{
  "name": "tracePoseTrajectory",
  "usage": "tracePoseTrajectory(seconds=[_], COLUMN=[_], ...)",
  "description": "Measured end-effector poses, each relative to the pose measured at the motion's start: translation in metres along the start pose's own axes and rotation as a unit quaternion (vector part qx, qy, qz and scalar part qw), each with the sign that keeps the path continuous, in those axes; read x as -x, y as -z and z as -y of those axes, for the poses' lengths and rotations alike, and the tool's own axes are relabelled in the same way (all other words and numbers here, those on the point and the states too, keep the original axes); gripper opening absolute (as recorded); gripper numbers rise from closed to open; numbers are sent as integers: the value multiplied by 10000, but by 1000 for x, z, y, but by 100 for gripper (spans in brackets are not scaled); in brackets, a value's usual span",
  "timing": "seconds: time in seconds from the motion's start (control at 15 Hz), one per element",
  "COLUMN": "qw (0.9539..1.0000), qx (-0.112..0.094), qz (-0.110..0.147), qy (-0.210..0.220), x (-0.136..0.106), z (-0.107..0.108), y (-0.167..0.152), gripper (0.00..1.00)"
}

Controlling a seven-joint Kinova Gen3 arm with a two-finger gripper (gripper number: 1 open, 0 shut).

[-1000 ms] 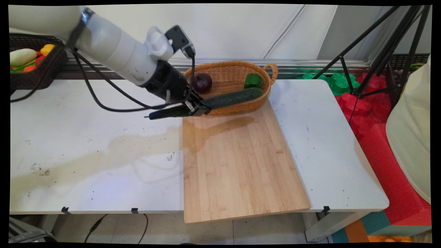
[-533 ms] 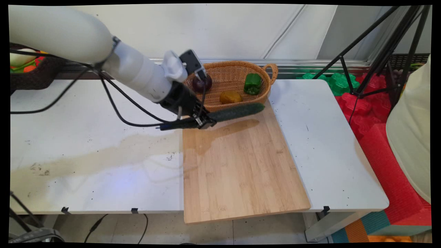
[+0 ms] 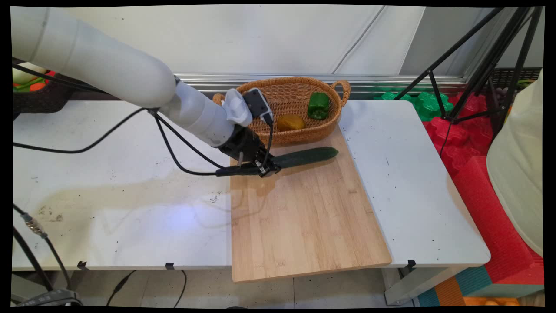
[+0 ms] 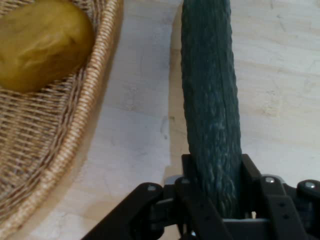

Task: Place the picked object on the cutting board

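Your gripper (image 3: pixel 266 167) is clamped around the middle of a dark green cucumber (image 3: pixel 306 157), the two fingers pressing its sides; the hand view shows the cucumber (image 4: pixel 212 115) running straight out from between the fingers (image 4: pixel 192 187). Held near the middle like that, it sticks out to both left and right, roughly level, over the far part of the bamboo cutting board (image 3: pixel 299 217). You can't tell from either view whether its underside touches the wood — the shadow beneath it is narrow, so it sits low.

Just behind the cucumber is the woven wicker basket (image 3: pixel 334 117), resting at the back edge of the board. In it you can see a green bell pepper (image 3: pixel 318 105) and a yellowish-brown potato (image 3: pixel 290 122); in the hand view the potato (image 4: pixel 42 42) lies inside the basket rim (image 4: pixel 95 85), beside the cucumber but apart from it.

The board lies across the white table (image 3: pixel 108 174), overhanging its near edge. A black cable (image 3: pixel 186 152) loops from the arm down to the wrist. At the far left a dark basket (image 3: pixel 41 98) holds more coloured produce, mostly hidden by the arm.
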Motion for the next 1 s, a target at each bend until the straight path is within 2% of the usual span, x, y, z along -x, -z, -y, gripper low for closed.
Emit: tracePoseTrajectory(seconds=[0.67,0.73,1.0], qw=[9999,9999,9999], qx=[109,113,129], qz=[-55,-67,-112], qy=[-9,-14,-21], x=[8,8,11], z=[4,4,7], y=[-29,-29,-27], gripper=[0,100,100])
